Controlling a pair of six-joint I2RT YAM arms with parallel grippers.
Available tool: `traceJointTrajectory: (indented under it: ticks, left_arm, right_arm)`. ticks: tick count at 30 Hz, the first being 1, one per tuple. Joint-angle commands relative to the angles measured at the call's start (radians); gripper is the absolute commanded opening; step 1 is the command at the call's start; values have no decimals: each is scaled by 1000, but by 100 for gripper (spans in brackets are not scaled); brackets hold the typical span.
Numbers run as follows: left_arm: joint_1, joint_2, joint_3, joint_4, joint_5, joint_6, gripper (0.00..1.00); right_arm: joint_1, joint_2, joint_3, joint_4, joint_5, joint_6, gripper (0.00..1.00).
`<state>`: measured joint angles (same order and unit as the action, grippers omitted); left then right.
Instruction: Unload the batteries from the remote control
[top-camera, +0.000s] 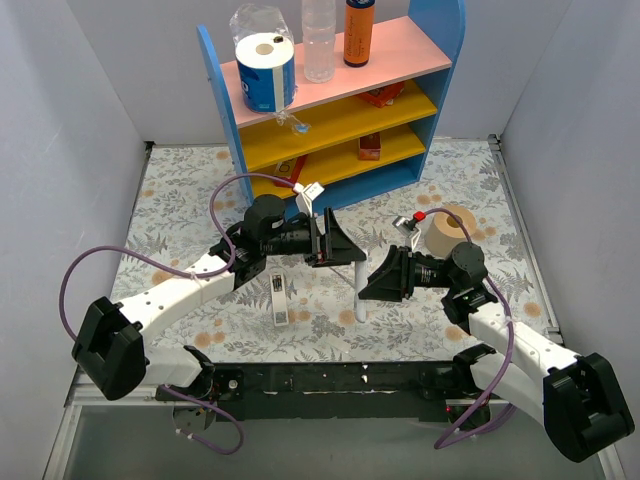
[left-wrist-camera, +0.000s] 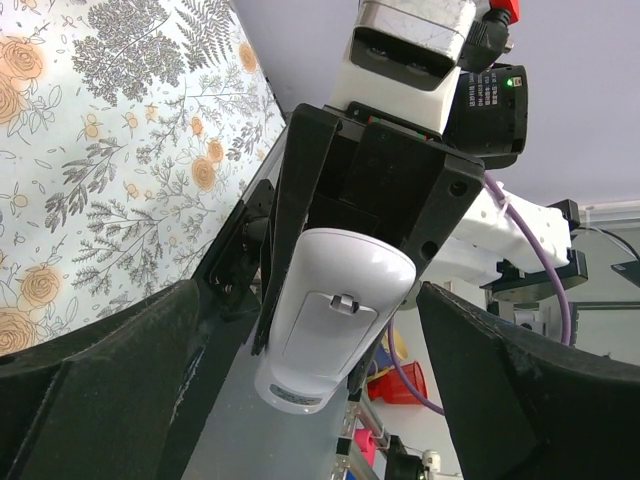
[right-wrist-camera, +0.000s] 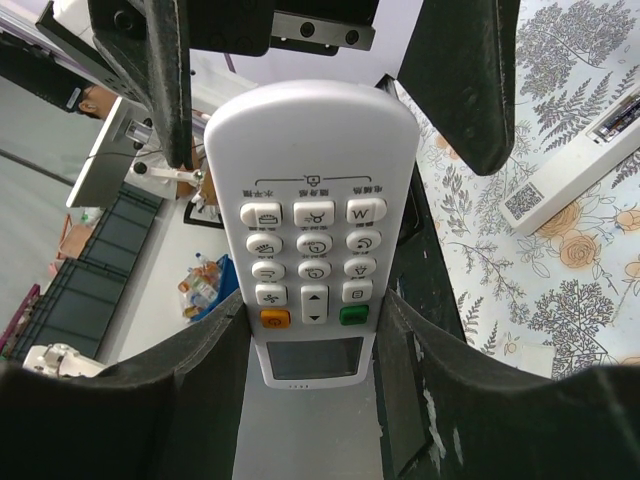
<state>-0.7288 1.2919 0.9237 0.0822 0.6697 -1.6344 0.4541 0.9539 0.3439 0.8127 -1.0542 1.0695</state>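
Note:
A white remote control (top-camera: 359, 290) stands upright over the middle of the table, held by my right gripper (top-camera: 378, 279). The right wrist view shows its button face (right-wrist-camera: 312, 230) clamped between my right fingers (right-wrist-camera: 440, 400). The left wrist view shows its back (left-wrist-camera: 330, 320), with the battery cover (left-wrist-camera: 325, 335) closed. The batteries are hidden. My left gripper (top-camera: 335, 240) is open, its fingers (left-wrist-camera: 110, 370) wide apart on either side of the remote's upper end without touching it.
A second white remote (top-camera: 278, 298) lies flat on the floral table left of centre, also seen in the right wrist view (right-wrist-camera: 575, 175). A blue shelf unit (top-camera: 340, 110) with bottles and a roll stands at the back. A tape roll (top-camera: 448, 232) sits at the right.

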Motion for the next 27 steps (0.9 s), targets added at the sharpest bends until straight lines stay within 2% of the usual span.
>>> traceJointTrajectory:
  ticks: [1,11,18,21,22,23,25,27]
  left_arm:
    - [-9,-22,-13,17,2,24,91]
    - [-40,38,-2,60,22,15,83]
    - [-50,30,-52,122,17,-27,67]
    - [-52,29,-52,134,24,-38,56]
    - [-52,24,-52,133,25,-41,47]
    - [-52,23,-51,134,24,-44,43]
    - [-52,20,-49,113,15,-48,35]
    - [-52,14,-48,99,7,-48,24]
  right_arm:
    - [3,-21,-2,26,10,-8,9]
    - [3,0,-25,95,-24,43,9]
    - [3,16,-34,108,-33,47,9]
    - [3,25,-34,120,-36,52,9]
    - [3,31,-34,120,-35,52,9]
    - [3,34,-34,117,-33,55,10]
    - [3,48,-31,111,-36,58,13]
    - [3,51,-26,95,-32,53,21]
